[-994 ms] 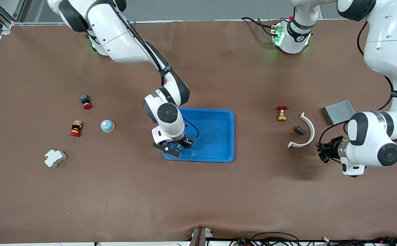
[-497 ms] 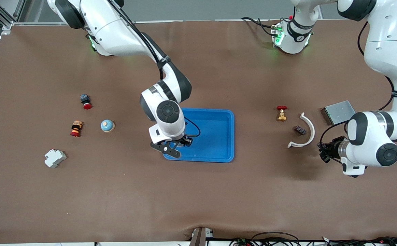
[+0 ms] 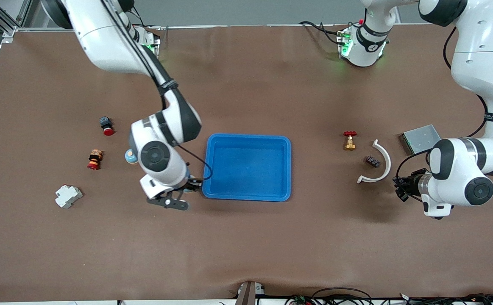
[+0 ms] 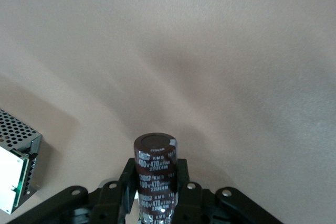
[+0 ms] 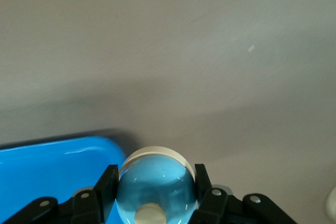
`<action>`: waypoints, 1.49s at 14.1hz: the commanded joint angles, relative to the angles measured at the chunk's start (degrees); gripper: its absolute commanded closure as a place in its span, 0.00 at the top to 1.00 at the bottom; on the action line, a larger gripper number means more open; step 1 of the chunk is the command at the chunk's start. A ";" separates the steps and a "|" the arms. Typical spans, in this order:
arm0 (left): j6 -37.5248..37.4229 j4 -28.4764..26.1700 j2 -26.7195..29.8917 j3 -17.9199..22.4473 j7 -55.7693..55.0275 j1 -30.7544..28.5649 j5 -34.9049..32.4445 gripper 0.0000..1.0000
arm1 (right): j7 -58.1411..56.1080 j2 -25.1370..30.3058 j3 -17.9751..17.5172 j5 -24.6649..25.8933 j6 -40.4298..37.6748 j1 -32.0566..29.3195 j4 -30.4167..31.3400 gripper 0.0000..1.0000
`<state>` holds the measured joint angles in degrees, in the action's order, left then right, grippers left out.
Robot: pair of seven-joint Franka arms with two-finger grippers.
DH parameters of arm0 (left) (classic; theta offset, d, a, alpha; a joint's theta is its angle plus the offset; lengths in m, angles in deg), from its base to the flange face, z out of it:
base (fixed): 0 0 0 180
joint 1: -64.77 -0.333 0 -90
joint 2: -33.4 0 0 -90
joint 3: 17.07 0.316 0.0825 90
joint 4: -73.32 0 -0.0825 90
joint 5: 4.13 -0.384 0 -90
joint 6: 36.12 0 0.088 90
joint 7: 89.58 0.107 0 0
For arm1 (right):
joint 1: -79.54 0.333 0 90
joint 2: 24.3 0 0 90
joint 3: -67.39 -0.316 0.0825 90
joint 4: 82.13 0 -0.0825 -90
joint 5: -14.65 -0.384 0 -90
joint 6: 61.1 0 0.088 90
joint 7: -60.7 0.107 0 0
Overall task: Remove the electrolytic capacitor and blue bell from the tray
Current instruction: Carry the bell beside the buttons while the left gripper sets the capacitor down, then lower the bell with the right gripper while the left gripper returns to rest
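Observation:
My right gripper [image 3: 190, 187] is shut on a blue dome bell [image 5: 155, 187] with a cream button and a white base. It is well above the table, just off the blue tray [image 3: 248, 167] on the side toward the right arm's end; the tray's corner shows in the right wrist view [image 5: 52, 166]. A second blue bell [image 3: 130, 157] sits on the table, partly hidden by the right arm. My left gripper [image 3: 400, 188] is shut on a dark brown capacitor [image 4: 155, 174], upright between the fingers over bare table toward the left arm's end.
A red push button [image 3: 107, 126], an orange-red part [image 3: 94, 159] and a white breaker [image 3: 68, 196] lie toward the right arm's end. A brass valve [image 3: 349, 140], a white curved piece [image 3: 385, 155], a small dark part [image 3: 372, 161] and a perforated metal box [image 3: 420, 138] lie near the left gripper.
My right gripper has moved from over the tray's corner to well above the table just beside it, toward the right arm's end. The left arm has barely moved.

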<state>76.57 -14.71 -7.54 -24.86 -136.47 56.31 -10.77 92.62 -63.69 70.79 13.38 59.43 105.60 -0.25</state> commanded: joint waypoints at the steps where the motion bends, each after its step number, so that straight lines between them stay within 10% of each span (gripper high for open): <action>1: 1.83 -1.88 0.33 -0.30 1.10 -0.51 -1.35 0.00 | -9.47 6.78 -0.94 -1.88 6.63 -4.25 12.48 0.00; 9: 5.44 -1.62 -1.78 -0.38 3.91 -2.53 -0.22 0.00 | -29.26 8.54 -0.94 -4.96 13.24 -13.66 20.94 0.00; 11: 5.44 -1.62 -1.69 -0.38 3.39 -2.18 -0.22 0.35 | -33.49 9.07 -0.94 -5.58 13.85 -15.42 22.26 0.00; 13: 5.00 -1.62 -0.99 -0.56 3.21 -1.92 -0.22 1.00 | -36.92 8.98 -0.94 -5.84 15.52 -17.18 23.32 0.00; 21: -4.83 1.54 8.93 -3.37 3.82 -2.18 -0.66 1.00 | -43.35 8.81 -0.94 -6.46 22.11 -19.91 27.89 0.00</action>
<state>75.48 -12.99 -3.15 -27.29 -132.99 54.36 -11.05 50.82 -57.17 70.85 7.87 79.40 86.58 24.33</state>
